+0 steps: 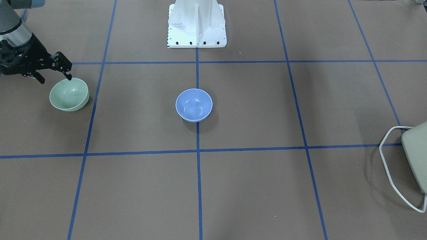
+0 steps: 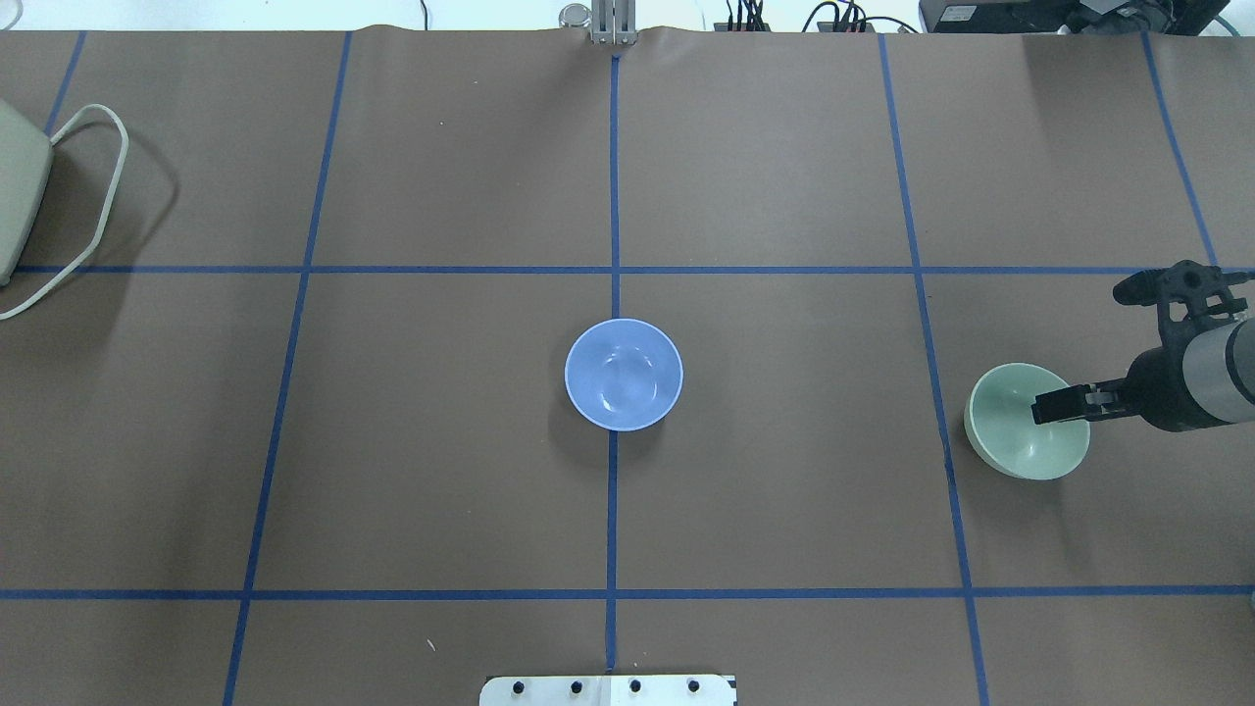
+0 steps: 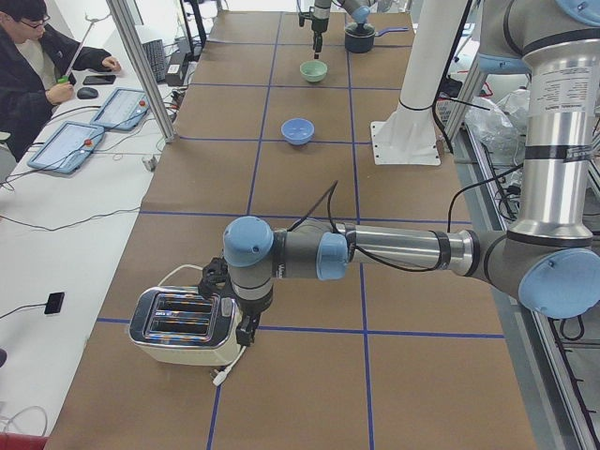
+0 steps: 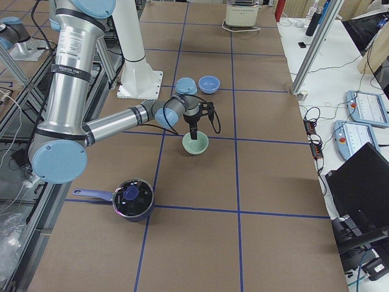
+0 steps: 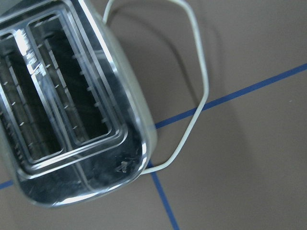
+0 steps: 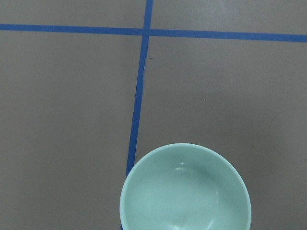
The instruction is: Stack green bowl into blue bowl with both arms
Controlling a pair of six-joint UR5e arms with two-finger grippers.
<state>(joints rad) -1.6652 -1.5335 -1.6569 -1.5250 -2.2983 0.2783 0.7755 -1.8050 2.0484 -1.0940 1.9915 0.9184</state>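
The right gripper (image 1: 56, 79) hangs spread just above the green bowl (image 2: 1010, 441). In the front view 1 fingertip is over the rim at 12 o'clock and the other is outside the bowl. From overhead, the blue bowl (image 2: 624, 375) sits mid-table at 9 o'clock from the green bowl, well apart. The left gripper (image 3: 234, 314) is far off over the toaster (image 3: 173, 323), and it is wide open. The right arm is clearly the nearer of the 2.

You will find nothing here that can be read. The toaster (image 5: 136, 108) carries a small mark near one corner, and the right arm (image 4: 70, 79) bears a strip of lettering, both too small to make out.
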